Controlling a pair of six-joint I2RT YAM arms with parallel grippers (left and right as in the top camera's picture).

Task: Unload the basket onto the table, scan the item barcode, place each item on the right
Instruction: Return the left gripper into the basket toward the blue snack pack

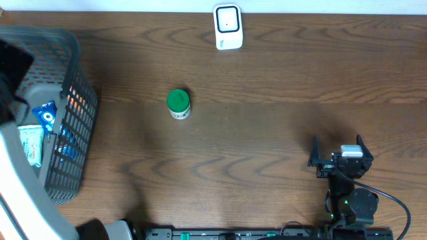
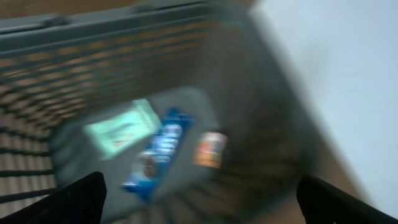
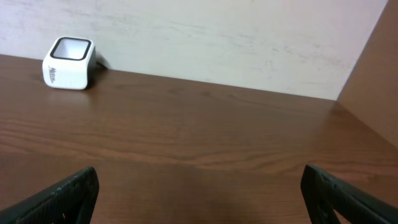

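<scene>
Overhead, right jaws: spread wide, pinching nothing, low over the brown wooden surface (image 1: 267, 133); white box-shaped scanner (image 1: 227, 27) far ahead, off to their left.
Overhead, jar: small green-lidded jar (image 1: 178, 104) upright, well apart to their left.
Left wrist, left jaws: spread wide, empty, above the grey mesh basket (image 2: 124, 25); view blurred.
Left wrist, item: probably the blue packet (image 2: 155, 152), directly below the left jaws, long axis slanted across their gap; left arm nearer.
Left wrist, neighbours: mint-green packet (image 2: 121, 127) beside it; small orange packet (image 2: 210, 149) just right.
Left wrist, writing: white lettering, possibly OREO.
Right wrist, writing: scanner's side print unreadable.

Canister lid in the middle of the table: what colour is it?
Green. The canister lid shows best in the overhead view.
</scene>
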